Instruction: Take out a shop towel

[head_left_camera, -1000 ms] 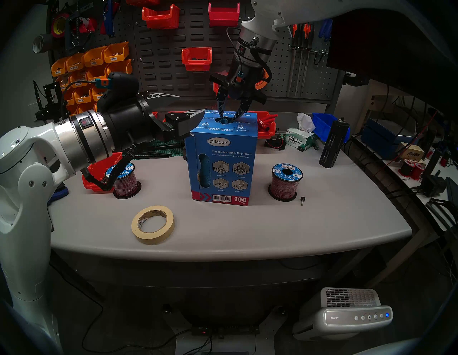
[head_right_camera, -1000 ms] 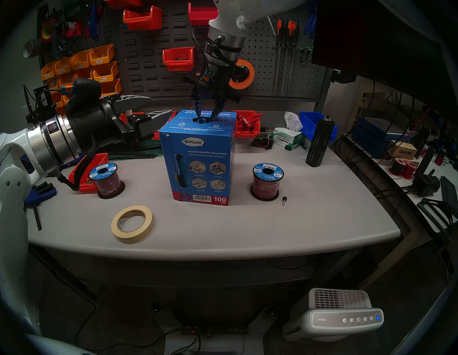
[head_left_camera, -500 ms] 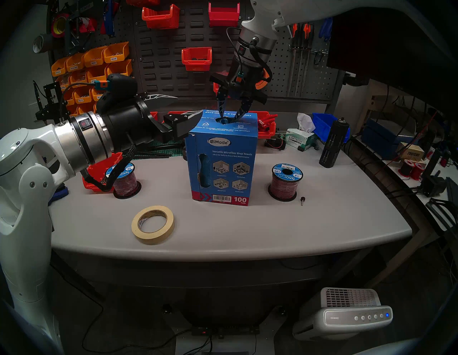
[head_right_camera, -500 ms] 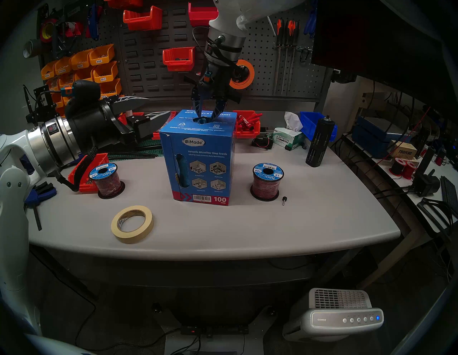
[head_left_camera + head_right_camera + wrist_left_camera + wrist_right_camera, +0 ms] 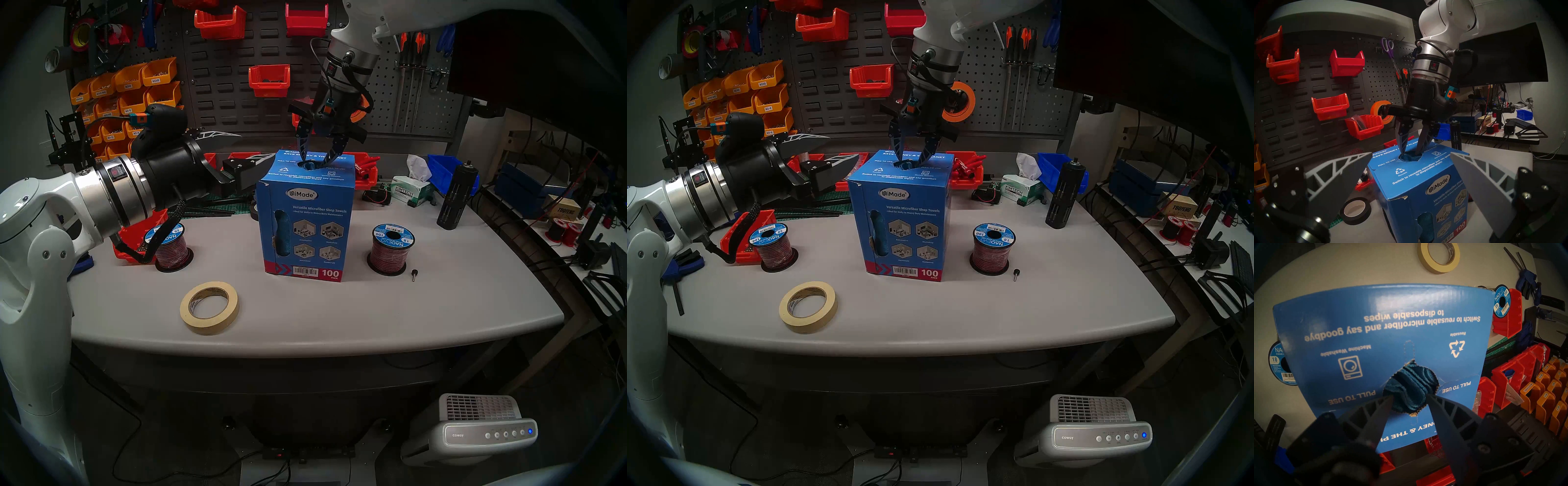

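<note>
The blue "100 pack" carton (image 5: 305, 203) stands mid-table, its top hole facing up. A bunched blue shop towel (image 5: 1412, 383) fills that hole, and more towel shows through the carton's side slot (image 5: 281, 234). My right gripper (image 5: 314, 164) comes down from above with its fingertips (image 5: 1391, 396) in the hole. It is part open over the towel bunch, as the left wrist view (image 5: 1409, 153) also shows. My left gripper (image 5: 258, 145) is open at the carton's upper left. Its fingers (image 5: 1349, 169) stand beside the carton top (image 5: 1423, 178) without clamping it.
A masking tape roll (image 5: 209, 307) lies front left. Wire spools stand left (image 5: 168, 246) and right (image 5: 390, 247) of the carton, with a small knob (image 5: 414, 273) by the right one. Behind are a Kimtech tissue carton (image 5: 409, 193), a black cylinder (image 5: 456, 197), red bins (image 5: 364, 169) and a black tape roll (image 5: 1355, 210).
My right gripper has stayed in place, still part open over the towel. The carton's top has shifted a little. My left gripper has drawn back a little to the left.
</note>
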